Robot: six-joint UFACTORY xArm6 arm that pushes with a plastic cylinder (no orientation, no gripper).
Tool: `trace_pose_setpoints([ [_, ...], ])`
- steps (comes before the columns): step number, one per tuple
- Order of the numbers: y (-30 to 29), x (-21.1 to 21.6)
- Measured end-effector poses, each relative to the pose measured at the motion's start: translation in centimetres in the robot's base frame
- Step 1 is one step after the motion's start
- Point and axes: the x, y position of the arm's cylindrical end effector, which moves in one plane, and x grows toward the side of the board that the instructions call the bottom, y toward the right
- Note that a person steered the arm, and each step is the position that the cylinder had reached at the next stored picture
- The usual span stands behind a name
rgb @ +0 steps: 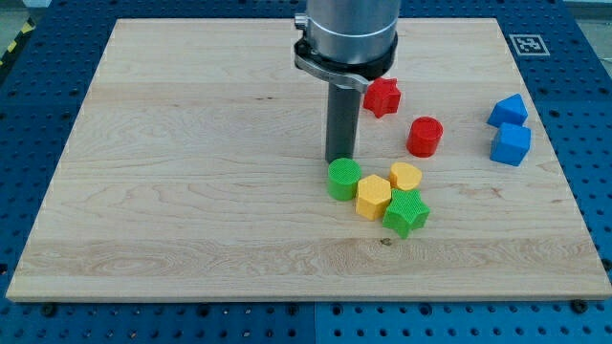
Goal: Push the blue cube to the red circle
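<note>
Green star block nearest the view's bottom. Bare rod tip, holding nothing, just above green cylinder. Blue cube well right of tip; red circle between.

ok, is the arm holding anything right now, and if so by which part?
Nothing is held. The arm ends in a plain rod; my tip rests on the board just above the green cylinder, well left of the blue cube.
</note>
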Motion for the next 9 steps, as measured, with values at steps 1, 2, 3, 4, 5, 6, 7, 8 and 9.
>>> trace_pose_setpoints([
  [1, 2.8, 0.0],
  [2, 6.2, 0.3],
  [3, 8.4, 1.1],
  [4, 11.4, 1.2],
  [5, 15.6, 2.1],
  [6, 19.7, 3.4],
  [7, 22.7, 3.2],
  [8, 26.0, 3.2],
  [9, 27.6, 1.4],
])
